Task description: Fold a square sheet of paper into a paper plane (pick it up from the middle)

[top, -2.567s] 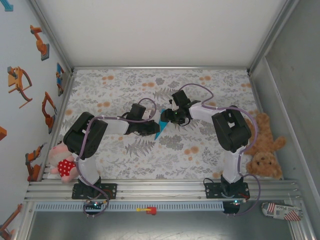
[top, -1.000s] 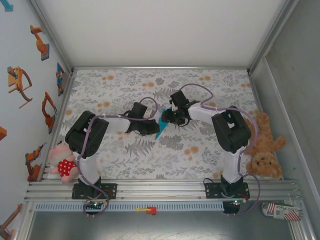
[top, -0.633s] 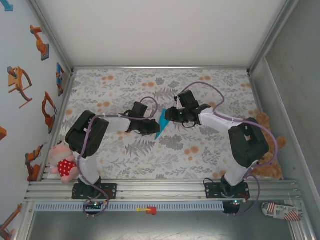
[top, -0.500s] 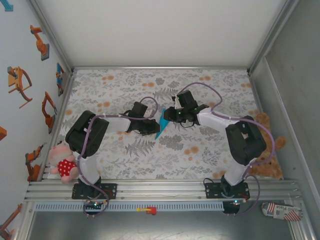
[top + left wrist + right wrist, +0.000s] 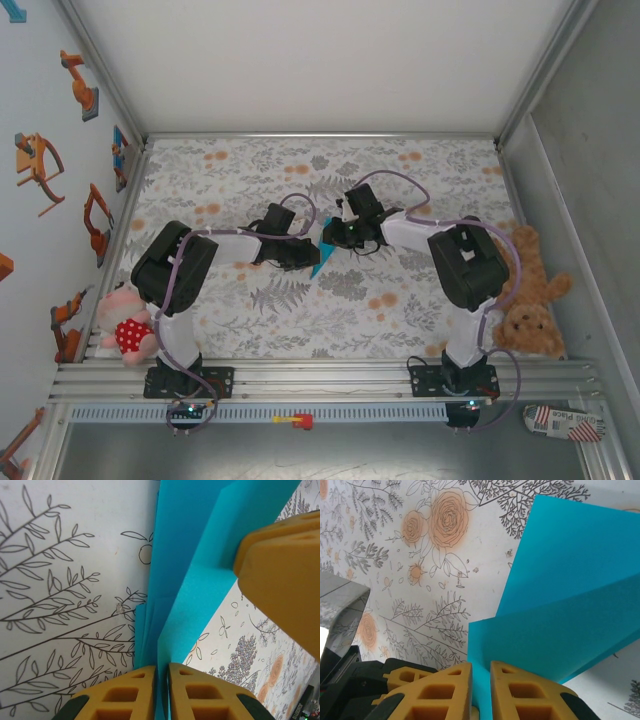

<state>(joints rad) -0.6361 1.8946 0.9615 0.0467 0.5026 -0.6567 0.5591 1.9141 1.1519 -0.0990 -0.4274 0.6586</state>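
The turquoise sheet of paper is folded into a narrow paper plane shape with its point toward the near side, at the middle of the floral tablecloth. My left gripper comes in from the left and is shut on its folded layers, which run up between the yellow pads. From the right, my right gripper is shut on an upper flap. One of its yellow fingers presses the flap's edge in the left wrist view. Another turquoise layer lies beyond the held flap.
A brown teddy bear lies at the table's right edge. At the near left sits a pink plush doll. Metal walls enclose the floral tablecloth, with a rail along the near side.
My right gripper has closed onto the paper flap, and the right arm's elbow swung out to the right and came back. The left gripper kept its hold in place.
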